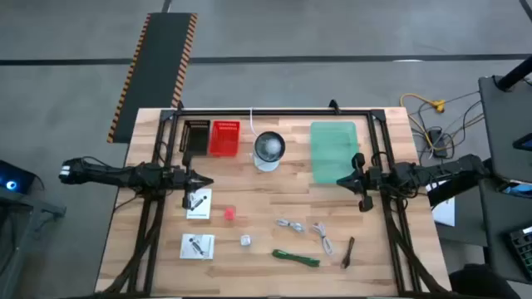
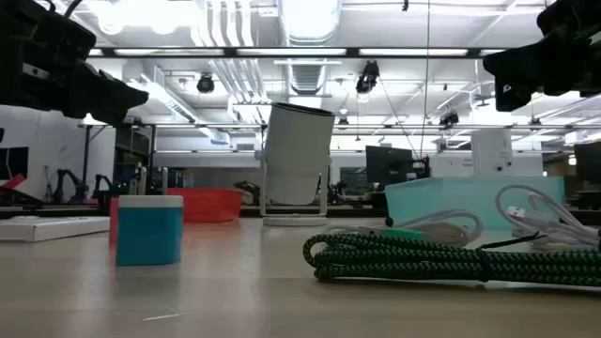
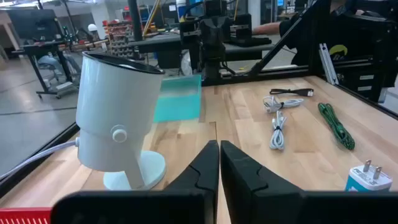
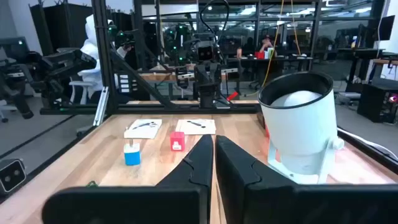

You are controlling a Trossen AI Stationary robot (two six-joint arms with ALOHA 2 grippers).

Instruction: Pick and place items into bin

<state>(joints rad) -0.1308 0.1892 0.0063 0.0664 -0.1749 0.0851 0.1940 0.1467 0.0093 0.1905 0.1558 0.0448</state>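
Note:
Both grippers hover shut above the table, holding nothing. My left gripper [image 1: 208,180] [image 3: 219,167] is over the table's left part, just beyond a white card [image 1: 199,203] [image 4: 144,128]. My right gripper [image 1: 342,179] [image 4: 212,159] is at the near edge of the green bin [image 1: 334,151]. The other items lie on the wood nearer the front: a second card [image 1: 198,246], a red cube [image 1: 229,214] [image 4: 177,142], a small white-and-blue charger [image 1: 246,240] [image 2: 148,228], silvery cables [image 1: 289,224] [image 3: 278,128], a green cord [image 1: 296,257] [image 2: 451,258] and a bundled black cable.
A round white device [image 1: 268,149] [image 3: 121,134] [image 4: 303,124] stands on its base between the two grippers, toward the far side. A red bin [image 1: 224,138] and a dark bin [image 1: 196,137] sit at the far left. A black frame [image 1: 274,112] borders the work area.

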